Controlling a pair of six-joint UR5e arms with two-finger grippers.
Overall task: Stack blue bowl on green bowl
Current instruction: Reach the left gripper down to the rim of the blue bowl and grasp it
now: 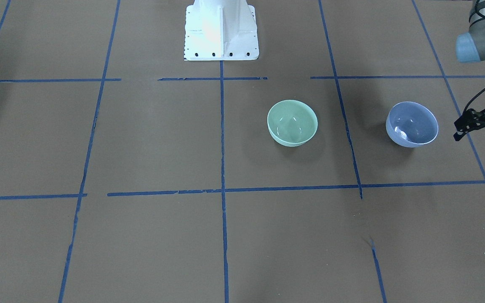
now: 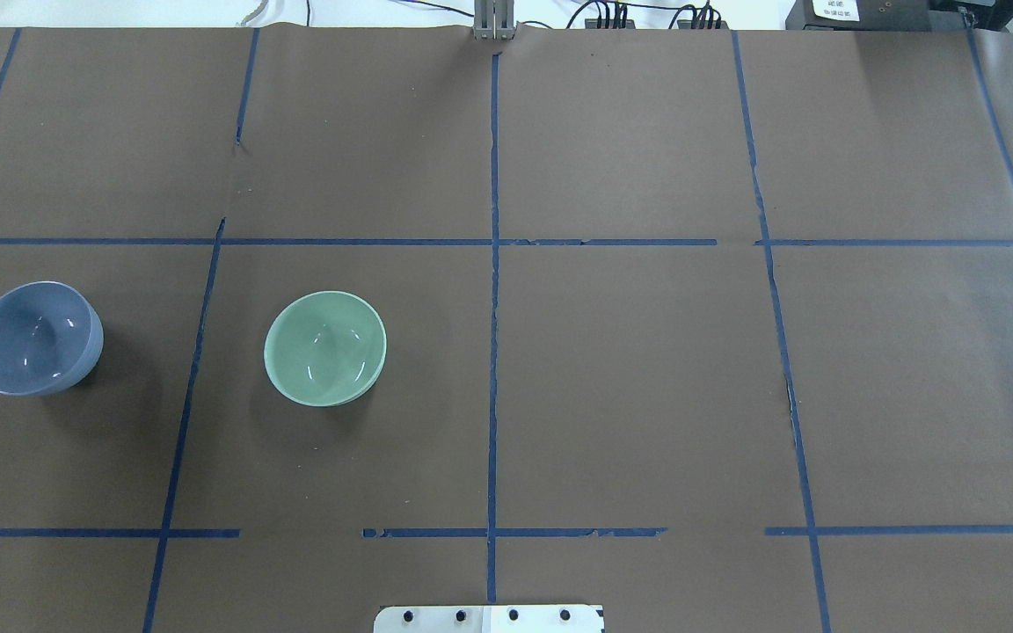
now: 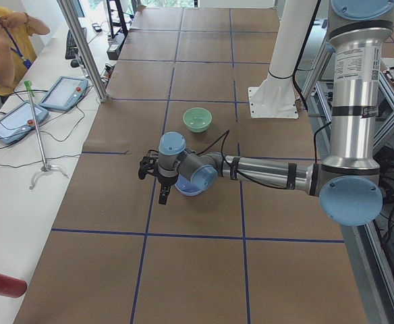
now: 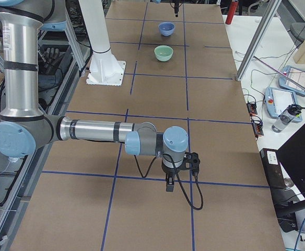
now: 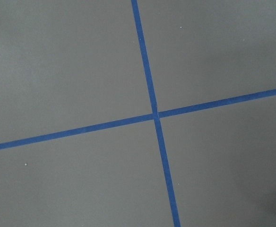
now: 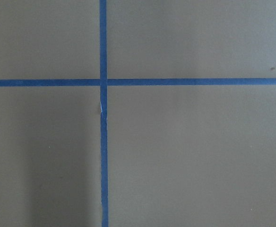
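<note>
From the front, the blue bowl point(image 1: 411, 124) sits open side up on the brown table point(image 1: 150, 143), well apart from the green bowl point(image 1: 292, 123). The left gripper point(image 1: 476, 134) hangs just beside the blue bowl, with its fingers spread wide and nothing in them. From above, both bowls sit on the robot's left half. From the left end, the near arm reaches out low by the blue bowl. From the right end, the right gripper point(image 4: 179, 168) hovers far from both bowls, and it is wide open. Both wrist cameras show only table and blue tape point(image 5: 150, 94). I think the job now is grabbing the blue bowl. Put one finger inside the rim and one outside, then squeeze gently, because it looks slippery.
</note>
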